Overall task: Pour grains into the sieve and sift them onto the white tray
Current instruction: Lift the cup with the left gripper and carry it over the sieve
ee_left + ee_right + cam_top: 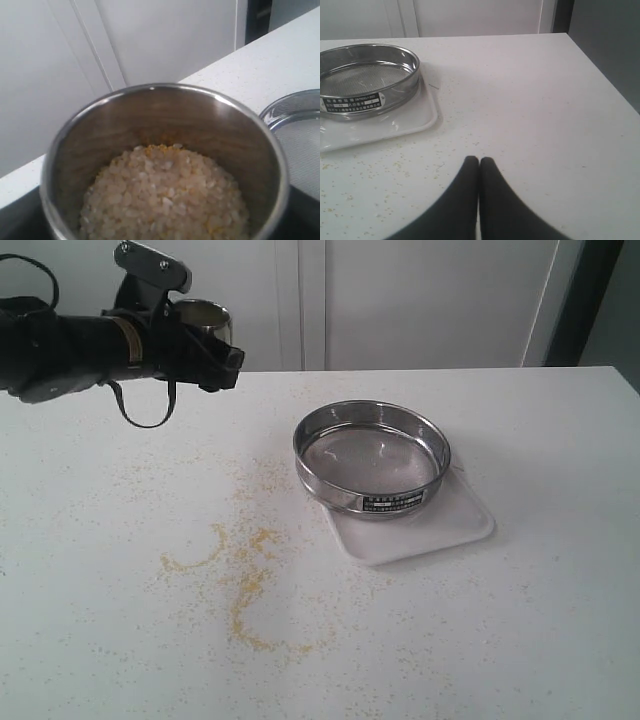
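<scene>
My left gripper (205,338) hangs above the table's far left, shut on a small steel cup (203,314). The cup (165,125) stands upright and is filled with pale off-white grains (165,195) flecked with yellow. The sieve (372,455), round steel with a dark label, rests on the white tray (455,525) right of the cup, and its mesh looks bare. The sieve's rim (295,107) shows beside the cup. My right gripper (479,161) is shut on nothing, low over the table, apart from the sieve (367,80) and tray (395,127).
Yellow meal (245,580) lies scattered in curved trails on the white table, left of and in front of the tray, with finer specks all around. The table's far edge runs along a white wall. A dark gap (590,300) stands at the back right.
</scene>
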You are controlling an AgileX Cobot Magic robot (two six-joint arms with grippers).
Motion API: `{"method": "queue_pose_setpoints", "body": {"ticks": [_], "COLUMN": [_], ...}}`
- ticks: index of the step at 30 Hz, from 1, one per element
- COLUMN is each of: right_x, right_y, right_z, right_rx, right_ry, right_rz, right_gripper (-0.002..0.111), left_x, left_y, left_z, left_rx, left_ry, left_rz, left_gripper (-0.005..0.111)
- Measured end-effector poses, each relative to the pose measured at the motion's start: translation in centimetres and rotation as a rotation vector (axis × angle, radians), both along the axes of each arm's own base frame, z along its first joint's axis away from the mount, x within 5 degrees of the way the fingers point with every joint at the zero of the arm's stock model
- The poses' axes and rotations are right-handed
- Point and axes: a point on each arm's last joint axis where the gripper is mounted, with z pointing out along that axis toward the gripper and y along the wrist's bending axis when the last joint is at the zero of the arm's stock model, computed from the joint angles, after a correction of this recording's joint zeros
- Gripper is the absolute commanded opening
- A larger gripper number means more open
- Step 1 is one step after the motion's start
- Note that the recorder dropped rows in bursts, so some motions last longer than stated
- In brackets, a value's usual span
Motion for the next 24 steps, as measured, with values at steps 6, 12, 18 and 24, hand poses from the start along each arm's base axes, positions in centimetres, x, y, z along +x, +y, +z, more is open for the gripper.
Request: {"method": "queue_pose_setpoints", "body": {"ticks": [6,12,18,24], "right_x": [0.0,0.0,0.0,0.0], "right_y": [0.0,0.0,0.0,0.0], "right_z": [0.0,0.0,0.0,0.0], "right_rx": [0.000,0.000,0.000,0.000], "right_ry": [0.000,0.000,0.000,0.000], "right_rz": [0.000,0.000,0.000,0.000], "right_gripper": [0.000,0.000,0.000,0.000], "left_x": [0.5,1.7,2.7,2.6], "left_y": [-0.3,-3.2,-5.8,-8.1], "left_z": [1.5,0.8,-1.0,-1.6], "left_rx": [0.151,0.177,0.194,0.303], "left_ry": [-0.083,-0.105,-0.097,-0.129], "left_rz": [-0.027,-0.082,-0.126,-0.154], "left_gripper": [0.000,0.000,0.000,0.000]}}
